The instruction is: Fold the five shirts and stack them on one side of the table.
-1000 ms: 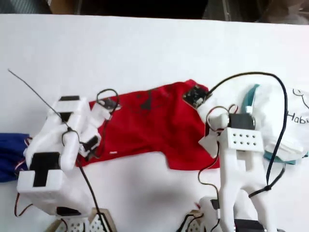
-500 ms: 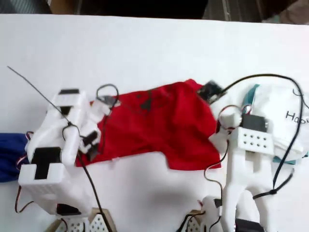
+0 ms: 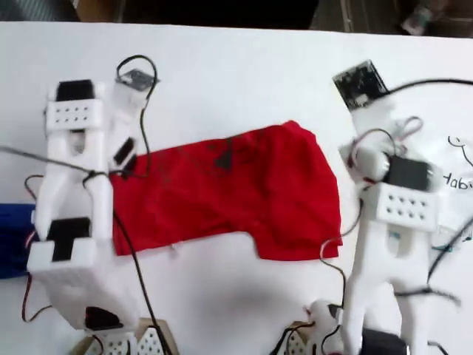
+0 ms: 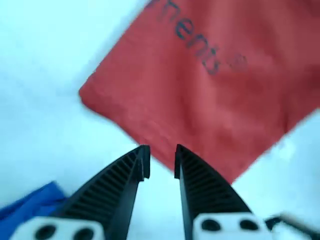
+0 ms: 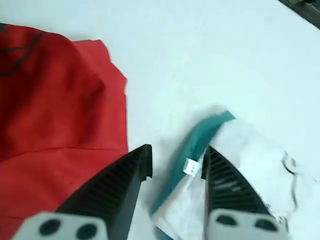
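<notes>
High view first, scanning from the left: spotting a blue shirt [image 3: 10, 240] bunched at the table [image 3: 222, 66] edge, beside the left arm's base. Moving on to the left gripper [image 4: 159, 162]: fingers a narrow slit apart, clamping nothing, hovering right at the hem of the red shirt [image 3: 229, 192], at the end nearest the blue one. Looking at soft, light cloth there, lying flat mid-table between the two arms, folded roughly into a band, with a looser flap toward the near right corner. Expect it to drape and slide on the smooth top rather than hold a crease. Probably best pinched at a hem corner, all layers together, not mid-panel. Plenty of bare white table beyond it for swinging a fold over. Further right, finding the right gripper [image 5: 175, 165] with fingers a modest gap apart, holding nothing, poised above the teal collar of a white shirt [image 5: 245, 150] lying just beside the red one's edge. Tight room on that side: risk of snagging the neighbour while lifting.
</notes>
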You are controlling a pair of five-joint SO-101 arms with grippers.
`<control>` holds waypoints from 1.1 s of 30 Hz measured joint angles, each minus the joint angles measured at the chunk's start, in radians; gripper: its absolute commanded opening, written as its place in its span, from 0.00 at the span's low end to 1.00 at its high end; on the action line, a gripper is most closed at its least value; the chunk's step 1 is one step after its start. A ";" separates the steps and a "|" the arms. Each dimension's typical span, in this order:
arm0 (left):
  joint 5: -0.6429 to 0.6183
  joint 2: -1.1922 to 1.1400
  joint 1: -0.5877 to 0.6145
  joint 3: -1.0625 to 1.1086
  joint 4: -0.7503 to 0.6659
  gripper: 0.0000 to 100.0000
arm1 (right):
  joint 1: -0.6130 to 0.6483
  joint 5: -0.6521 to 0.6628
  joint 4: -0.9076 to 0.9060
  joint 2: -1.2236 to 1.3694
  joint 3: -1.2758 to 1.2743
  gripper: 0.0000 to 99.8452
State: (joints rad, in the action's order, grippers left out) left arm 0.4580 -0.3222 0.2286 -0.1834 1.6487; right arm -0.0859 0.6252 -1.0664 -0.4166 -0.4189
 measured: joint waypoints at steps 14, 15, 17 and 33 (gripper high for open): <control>-0.163 -0.361 -0.069 -0.038 -0.121 0.11 | 0.203 -0.025 0.063 0.793 0.376 0.08; -0.163 -0.362 -0.063 -0.043 -0.121 0.11 | 0.201 -0.025 0.054 0.838 0.413 0.08; -0.163 -0.368 -0.046 -0.055 -0.120 0.11 | 0.193 -0.025 0.025 0.918 0.470 0.08; -0.106 -0.678 -0.008 -0.575 0.123 0.12 | 0.063 -0.023 -0.126 1.051 0.652 0.08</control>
State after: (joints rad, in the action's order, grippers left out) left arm 0.3521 -1.0004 0.2209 -0.7587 1.7714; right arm -0.0230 0.6022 -1.1922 0.6345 0.2332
